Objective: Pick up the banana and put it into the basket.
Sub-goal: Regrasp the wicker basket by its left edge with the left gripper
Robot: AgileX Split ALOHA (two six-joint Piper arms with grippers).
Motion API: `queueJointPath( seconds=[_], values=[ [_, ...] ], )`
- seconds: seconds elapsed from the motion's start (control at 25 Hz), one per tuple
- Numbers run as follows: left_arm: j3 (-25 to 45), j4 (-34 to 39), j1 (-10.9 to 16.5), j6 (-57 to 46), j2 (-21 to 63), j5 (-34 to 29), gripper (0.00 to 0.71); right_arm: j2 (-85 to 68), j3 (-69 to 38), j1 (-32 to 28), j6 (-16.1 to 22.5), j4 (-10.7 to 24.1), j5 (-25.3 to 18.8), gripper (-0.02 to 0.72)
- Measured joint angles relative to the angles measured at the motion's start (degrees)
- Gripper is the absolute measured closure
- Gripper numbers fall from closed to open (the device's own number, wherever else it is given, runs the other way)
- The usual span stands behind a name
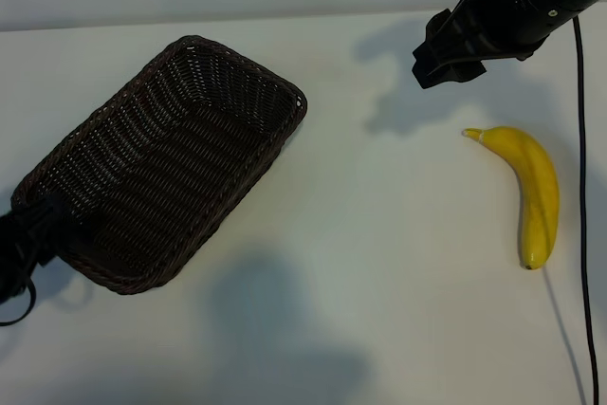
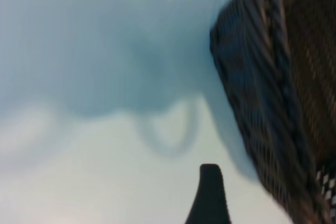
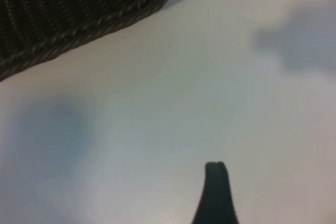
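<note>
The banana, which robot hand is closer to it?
Right. The right gripper hovers high above the table, beyond the banana's stem end; the left gripper sits far across, by the basket.

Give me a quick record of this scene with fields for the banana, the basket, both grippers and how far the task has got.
banana: banana lies on the white table, right side of the exterior view, untouched
basket: basket sits on the left, nothing visible inside it
right gripper: right gripper open, hanging above the table just beyond the banana's stem end, holding nothing
left gripper: left gripper open, by the basket's near left corner
task progress: banana not yet picked up
</note>
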State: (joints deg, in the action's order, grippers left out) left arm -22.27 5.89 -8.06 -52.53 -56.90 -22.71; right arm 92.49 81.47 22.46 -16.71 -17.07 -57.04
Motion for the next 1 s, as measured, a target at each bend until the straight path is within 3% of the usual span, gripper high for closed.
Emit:
queueJointPath(
  seconds=[0.2, 0.68, 0.8, 0.96, 1.0],
  values=[
    [0.12, 7.3, 0.0, -7.68, -3.36, 3.41, 0.104, 0.0, 0.0, 0.0, 0.0, 0.0, -0.06, 0.143],
    [0.18, 6.86, 0.0, -9.06, -17.25, 14.12, 0.116, 0.0, 0.0, 0.0, -0.07, 0.22, -0.15, 0.143],
    [0.18, 6.35, 0.0, -9.12, -19.57, 15.48, 0.214, 0.0, 0.0, 0.0, -0.07, 0.22, -0.18, 0.143],
    [0.18, 5.92, 0.0, -9.65, -23.03, 18.66, 0.488, 0.0, 0.0, 0.0, -0.07, 0.22, -0.23, 0.143],
    [0.12, 5.68, 0.0, -10.02, -23.61, 19.7, 0.515, 0.0, 0.0, 0.0, -0.07, 0.28, -0.23, 0.143]
  ],
)
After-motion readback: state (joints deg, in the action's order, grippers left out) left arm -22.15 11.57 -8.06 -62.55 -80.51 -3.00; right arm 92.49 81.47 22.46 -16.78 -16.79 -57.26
